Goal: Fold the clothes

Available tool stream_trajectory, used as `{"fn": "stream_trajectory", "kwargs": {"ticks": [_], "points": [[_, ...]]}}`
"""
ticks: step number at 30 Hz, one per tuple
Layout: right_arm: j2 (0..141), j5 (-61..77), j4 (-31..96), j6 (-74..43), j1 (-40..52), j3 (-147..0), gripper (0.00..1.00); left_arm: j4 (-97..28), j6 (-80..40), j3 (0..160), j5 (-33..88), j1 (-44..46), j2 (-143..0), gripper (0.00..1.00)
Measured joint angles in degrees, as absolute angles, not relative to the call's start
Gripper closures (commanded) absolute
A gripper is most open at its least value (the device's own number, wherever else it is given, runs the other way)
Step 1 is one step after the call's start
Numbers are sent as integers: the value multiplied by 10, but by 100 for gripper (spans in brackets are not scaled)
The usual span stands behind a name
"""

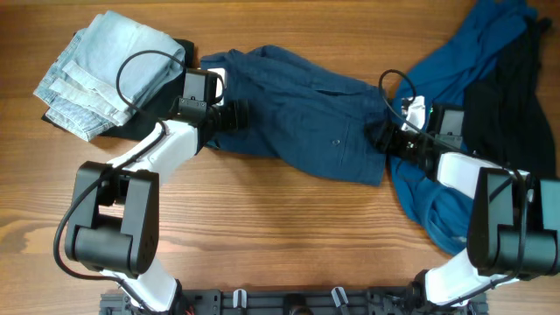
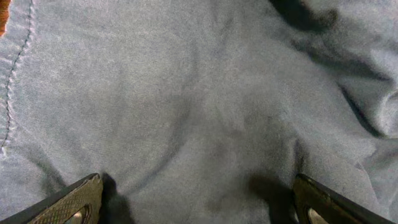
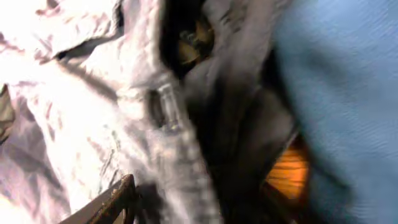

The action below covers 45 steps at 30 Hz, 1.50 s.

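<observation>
the overhead view is bright, even and sharp, lit from above; the arms throw only short, soft shadows on the wooden table. the black piece sinks into near-featureless dark, while the pale denim holds its detail. the left wrist view is dimmer and slightly soft, and the navy shorts come out grey. the fingers of the left gripper cast dark shadows on the cloth beside them. the right wrist view is heavily blurred, its left side washed out almost white and the blue shirt smeared.
</observation>
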<state>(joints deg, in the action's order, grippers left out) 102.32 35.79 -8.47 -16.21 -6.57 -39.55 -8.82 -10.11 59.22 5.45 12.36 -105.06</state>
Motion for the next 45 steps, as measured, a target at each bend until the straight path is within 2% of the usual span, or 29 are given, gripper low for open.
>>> {"fn": "stream_trajectory", "kwargs": {"ticks": [1, 2, 3, 8, 11, 13, 14, 15, 16, 17, 25, 30, 34, 45], "points": [[1025, 364, -87, -160, -60, -394, 66, -88, -101, 592, 55, 124, -1051, 5], [1027, 369, -90, -159, -56, -391, 89, -88, -101, 592, 55, 124, -1051, 7], [1030, 372, -90, -159, -50, -389, 96, -88, -101, 592, 54, 124, -1051, 8], [1039, 394, -72, -168, -45, -383, 96, -94, -99, 592, 53, 124, -1051, 14], [1009, 405, 76, -158, -78, -410, 96, -102, -98, 592, 44, 124, -1051, 15], [971, 402, 211, -122, -118, -453, 96, -103, -97, 592, 41, 124, -1050, 21], [964, 400, 258, -110, -124, -478, 96, -103, -97, 592, 41, 124, -1050, 31], [958, 399, 313, -88, -130, -510, 96, -103, -95, 592, 41, 124, -1050, 64], [954, 397, 363, -63, -132, -545, 96, -103, -95, 592, 41, 124, -1050, 85], [952, 393, 387, -49, -132, -565, 96, -103, -93, 592, 42, 124, -1050, 95], [951, 359, 490, 17, -132, -618, 96, -112, -41, 592, 147, 124, -1050, 96], [951, 340, 576, 51, -132, -686, 96, -114, -26, 592, 164, 124, -1071, 96], [950, 336, 588, 58, -114, -738, 96, -111, -24, 592, 165, 124, -1096, 96], [952, 285, 376, -125, 172, -741, 96, -96, -24, 592, 173, 124, -1096, 96]]}}
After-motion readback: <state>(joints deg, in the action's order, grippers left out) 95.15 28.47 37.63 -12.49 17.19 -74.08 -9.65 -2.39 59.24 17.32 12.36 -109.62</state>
